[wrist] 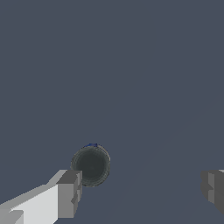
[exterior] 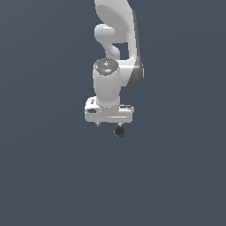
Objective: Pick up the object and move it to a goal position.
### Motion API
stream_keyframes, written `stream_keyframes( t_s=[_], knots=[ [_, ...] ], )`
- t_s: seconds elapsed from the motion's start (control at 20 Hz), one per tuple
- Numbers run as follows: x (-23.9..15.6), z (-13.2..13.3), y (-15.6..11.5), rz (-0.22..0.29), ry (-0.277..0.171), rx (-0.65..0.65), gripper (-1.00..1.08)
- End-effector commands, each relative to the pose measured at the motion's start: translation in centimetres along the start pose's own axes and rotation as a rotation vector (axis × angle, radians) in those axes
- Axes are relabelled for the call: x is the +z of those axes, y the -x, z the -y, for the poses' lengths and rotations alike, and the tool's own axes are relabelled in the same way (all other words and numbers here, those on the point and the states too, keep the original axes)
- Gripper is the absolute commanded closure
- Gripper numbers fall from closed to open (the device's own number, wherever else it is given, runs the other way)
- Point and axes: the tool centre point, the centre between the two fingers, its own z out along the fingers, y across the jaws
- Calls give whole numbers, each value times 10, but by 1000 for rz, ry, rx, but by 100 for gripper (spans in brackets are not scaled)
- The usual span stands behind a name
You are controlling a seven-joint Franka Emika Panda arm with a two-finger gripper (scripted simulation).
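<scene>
One gripper (wrist: 140, 192) and one object (wrist: 91, 165) show, and everything here is placed against the object. In the wrist view, the nearest things are the two grey fingertips (wrist: 70, 192): one sits just beside the object, close to its rim, though whether it touches cannot be told; the other stands well apart from the object, at the far edge of the picture. The jaws are spread wide and hold nothing, the gap between them bare apart from the object close by the one pad.

The object itself is a single small round dark can or cup seen end-on, with a faint blue edge. Being round, it shows no long axis and no pointing direction that can be read. It lies against the plain blue-grey ground (wrist: 131, 65), which fills the rest of the picture behind it.

In the exterior view the object (exterior: 119, 131) appears as one black dot directly under the white gripper (exterior: 110, 124), toward that view's right end of the hand. Above the object rises the one white arm (exterior: 115, 39), its wrist (exterior: 106, 84) standing straight up from the hand and its upper links curving away beyond it, out of the picture
</scene>
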Motion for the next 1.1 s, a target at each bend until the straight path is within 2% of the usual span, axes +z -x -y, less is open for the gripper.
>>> stream_keyframes(
  t_s=[0.0, 0.2, 0.45, 1.05],
  knots=[
    [22, 14, 9, 14, 2, -58, -92],
    [56, 36, 26, 34, 3, -156, -92],
    [80, 53, 40, 49, 0, -230, -92],
    [101, 56, 45, 53, -1, -244, -92]
  ],
)
